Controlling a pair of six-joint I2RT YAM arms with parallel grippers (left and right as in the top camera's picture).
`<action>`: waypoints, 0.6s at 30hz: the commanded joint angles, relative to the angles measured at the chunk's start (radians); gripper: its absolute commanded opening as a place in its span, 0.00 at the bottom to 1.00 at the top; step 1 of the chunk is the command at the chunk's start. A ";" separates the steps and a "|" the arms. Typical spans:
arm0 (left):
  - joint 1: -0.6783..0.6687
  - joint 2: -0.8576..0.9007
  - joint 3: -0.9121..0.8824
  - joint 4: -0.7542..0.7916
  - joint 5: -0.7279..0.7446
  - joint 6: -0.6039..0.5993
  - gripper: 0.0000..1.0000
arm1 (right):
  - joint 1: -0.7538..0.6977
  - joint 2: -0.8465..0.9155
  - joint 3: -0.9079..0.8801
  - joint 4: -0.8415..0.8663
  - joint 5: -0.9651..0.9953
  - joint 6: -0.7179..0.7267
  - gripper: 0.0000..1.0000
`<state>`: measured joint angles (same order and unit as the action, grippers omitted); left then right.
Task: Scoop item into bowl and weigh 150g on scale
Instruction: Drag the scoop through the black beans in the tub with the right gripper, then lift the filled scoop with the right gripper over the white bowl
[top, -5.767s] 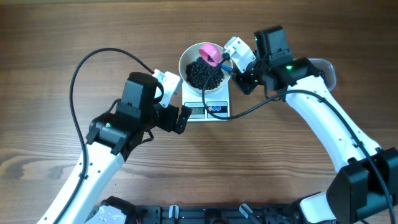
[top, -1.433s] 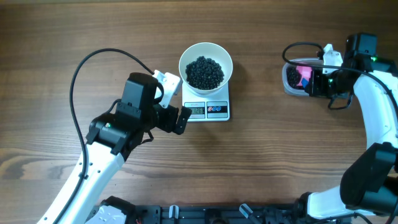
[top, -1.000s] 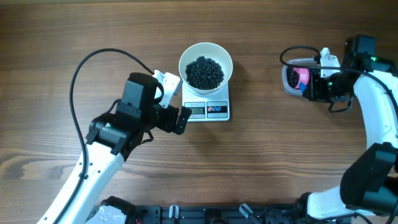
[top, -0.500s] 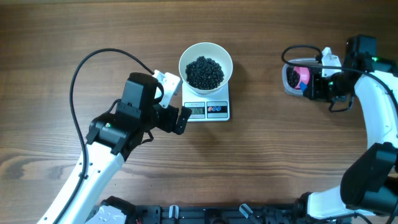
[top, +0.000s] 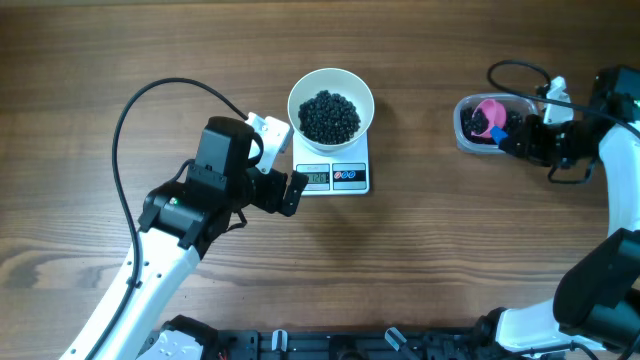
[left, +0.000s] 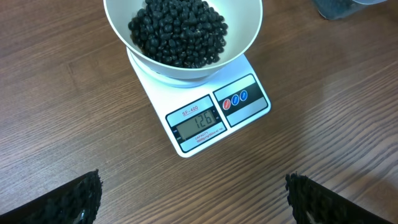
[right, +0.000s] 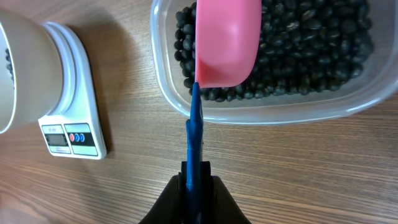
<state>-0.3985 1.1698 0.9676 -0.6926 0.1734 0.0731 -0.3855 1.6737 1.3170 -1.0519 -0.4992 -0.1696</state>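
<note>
The white bowl (top: 331, 88) stands on the scale (top: 333, 177) with a heap of the item, small black beans (top: 330, 116), inside. In the left wrist view the scale's display (left: 196, 123) reads 126 below the bowl (left: 249, 25). My left gripper (left: 194, 205) hangs open over bare wood just in front of the scale, holding nothing. My right gripper (right: 199, 183) is shut on the blue handle of the pink scoop (right: 227, 40). The scoop's head lies over more beans (right: 311, 50) in the clear tub (right: 280, 115), and some beans show inside the scoop.
The tub (top: 468, 138) sits at the table's far right, well apart from the scale. A black cable (top: 150, 100) loops over the wood left of the bowl. The right arm's cable (top: 510, 70) arcs above the tub.
My right arm has drawn back to the right, and the scoop's head has shifted slightly up and right within the tub. The left arm, bowl and scale have not moved.
</note>
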 joint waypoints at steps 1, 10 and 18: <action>-0.005 0.003 -0.006 0.000 0.016 0.001 1.00 | -0.042 -0.020 0.004 -0.005 -0.085 -0.010 0.04; -0.005 0.003 -0.006 0.000 0.016 0.002 1.00 | -0.174 -0.020 0.004 -0.005 -0.330 -0.003 0.04; -0.005 0.003 -0.006 0.000 0.016 0.001 1.00 | -0.215 -0.020 0.004 -0.008 -0.634 -0.003 0.04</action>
<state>-0.3985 1.1698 0.9672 -0.6926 0.1734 0.0731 -0.6102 1.6737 1.3170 -1.0588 -0.9207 -0.1688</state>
